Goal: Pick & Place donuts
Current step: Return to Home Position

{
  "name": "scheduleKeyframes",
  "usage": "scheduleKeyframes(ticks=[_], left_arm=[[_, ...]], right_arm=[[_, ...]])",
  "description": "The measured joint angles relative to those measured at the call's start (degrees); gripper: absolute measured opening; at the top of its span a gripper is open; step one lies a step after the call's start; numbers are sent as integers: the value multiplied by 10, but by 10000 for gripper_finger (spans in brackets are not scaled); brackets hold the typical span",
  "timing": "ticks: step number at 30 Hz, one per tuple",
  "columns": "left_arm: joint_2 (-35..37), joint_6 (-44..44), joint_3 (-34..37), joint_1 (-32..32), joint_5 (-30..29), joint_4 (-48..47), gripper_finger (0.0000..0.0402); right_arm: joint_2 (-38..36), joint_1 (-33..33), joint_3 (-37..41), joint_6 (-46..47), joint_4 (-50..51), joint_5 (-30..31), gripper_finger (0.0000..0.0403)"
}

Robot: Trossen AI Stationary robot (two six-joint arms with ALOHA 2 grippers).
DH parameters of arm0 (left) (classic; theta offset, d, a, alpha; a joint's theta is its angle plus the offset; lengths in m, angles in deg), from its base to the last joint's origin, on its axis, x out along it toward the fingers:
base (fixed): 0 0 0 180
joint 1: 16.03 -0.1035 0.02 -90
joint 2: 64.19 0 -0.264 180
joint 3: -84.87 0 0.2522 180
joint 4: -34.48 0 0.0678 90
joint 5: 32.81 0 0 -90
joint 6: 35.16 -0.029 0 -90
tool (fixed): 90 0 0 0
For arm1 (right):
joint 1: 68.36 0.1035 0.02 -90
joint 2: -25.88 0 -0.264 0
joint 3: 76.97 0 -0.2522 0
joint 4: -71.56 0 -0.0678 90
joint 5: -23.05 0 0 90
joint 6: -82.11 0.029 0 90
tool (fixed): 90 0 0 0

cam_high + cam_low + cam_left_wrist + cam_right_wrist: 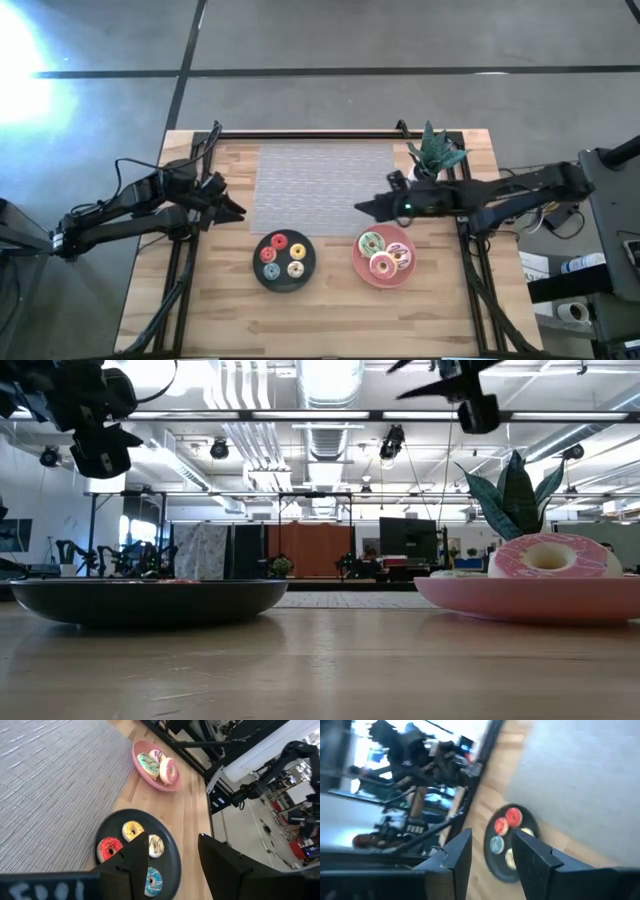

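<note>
Several tiny donuts, among them red (279, 241), blue (271, 270) and yellow (296, 268), lie flat on the round black plate (306, 272). Three larger donuts rest on the pink plate (362, 268): green-white sprinkled (372, 243), white striped (398, 252) and pink (383, 265). My left gripper (240, 211) hovers open to the left of and beyond the black plate; its wrist view shows the gap (172, 836) above that plate (172, 851). My right gripper (358, 207) hovers open just beyond the pink plate, pointing left (493, 834). In the low view both grippers hang high above the plates.
A grey woven mat (320, 185) covers the far middle of the wooden table. A small potted plant (434, 152) stands at the far right, close to my right arm. Bare wood lies along the near edge (320, 325). Metal frame legs flank both sides.
</note>
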Motion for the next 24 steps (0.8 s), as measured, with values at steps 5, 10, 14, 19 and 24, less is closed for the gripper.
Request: scheduleKeyframes(ticks=[5,10,14,19,24], left_arm=[[0,3,0,0,-1,9,144],[-4,18,0,0,-10,22,144],[-8,37,0,0,-14,34,144],[-13,91,0,0,-15,51,144],[-12,62,0,0,-13,113,144]], right_arm=[[-57,9,85,-211,-205,-39,137],[-107,-15,189,-272,-357,-124,133],[-159,-35,257,-297,-362,-174,127],[-247,-51,320,-365,-334,-197,126],[-348,-52,365,-422,-262,-200,132]])
